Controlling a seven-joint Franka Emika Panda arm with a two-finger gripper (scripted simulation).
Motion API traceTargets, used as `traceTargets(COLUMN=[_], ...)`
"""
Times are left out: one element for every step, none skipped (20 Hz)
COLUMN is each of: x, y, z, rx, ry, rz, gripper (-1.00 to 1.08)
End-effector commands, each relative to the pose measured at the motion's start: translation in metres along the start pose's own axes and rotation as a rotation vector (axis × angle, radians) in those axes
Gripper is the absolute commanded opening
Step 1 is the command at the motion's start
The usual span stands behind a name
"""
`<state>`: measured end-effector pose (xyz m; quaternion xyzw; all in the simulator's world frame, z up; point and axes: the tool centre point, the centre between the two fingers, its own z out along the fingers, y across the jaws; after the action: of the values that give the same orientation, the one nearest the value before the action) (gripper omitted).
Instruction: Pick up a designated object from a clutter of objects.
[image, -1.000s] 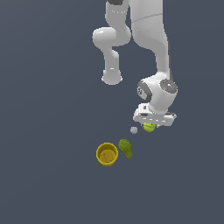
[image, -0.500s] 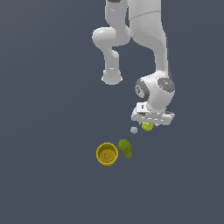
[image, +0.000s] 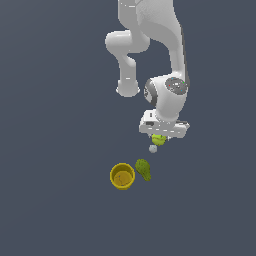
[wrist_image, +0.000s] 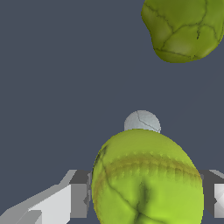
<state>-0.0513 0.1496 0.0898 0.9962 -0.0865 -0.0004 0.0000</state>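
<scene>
The cup (image: 122, 176) stands upright on the grey floor (image: 50, 150), its mouth open to the camera; its inside shows only yellow wall and base, with nothing in it. The pear (image: 143, 169) lies just beside the cup, on the exterior view's right of it, very close to the rim or touching it; which cannot be told.

The arm (image: 150, 45) comes down from the top of the exterior view, bends at a round joint and points its wrist straight down over the clutter. The gripper (image: 161, 137) sits directly over the ball (image: 159, 139), which shows just under the white hand. In the wrist view the ball (wrist_image: 146, 179) fills the space between the two fingers (wrist_image: 78, 192), with a finger close against each side; the claw is closed to the ball's width and grips it.

The grey ball (image: 153, 148) lies just beside the ball, between it and the pear.
</scene>
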Motion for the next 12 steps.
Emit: traceTargets(x=[0.003,0.005,0.006,0.008,0.009,0.011,0.012,0.014,0.015,0.017,0.019,0.02], y=[0.021,0.03,0.039,0.049,0.059,0.069,0.079,0.089,0.1,0.11,0.12,0.131], z=[-0.015,-0.022,-0.029,-0.036,-0.043,-0.05,-0.057,-0.065,-0.072,-0.08,-0.088,-0.095], rx=[0.001,0.001,0.001,0.001,0.002,0.003,0.003,0.003,0.004,0.004,0.005,0.005], ry=[0.002,0.002,0.001,0.001,0.001,0.001,0.001,0.001,0.001,0.001,0.001,0.001], rz=[0.0,0.0,0.001,0.001,0.001,0.001,0.001,0.001,0.001,0.001,0.001,0.001], gripper=[-1.0,-1.0,-1.0,-1.0,-1.0,-1.0,-1.0,-1.0,-1.0,-1.0,-1.0,-1.0])
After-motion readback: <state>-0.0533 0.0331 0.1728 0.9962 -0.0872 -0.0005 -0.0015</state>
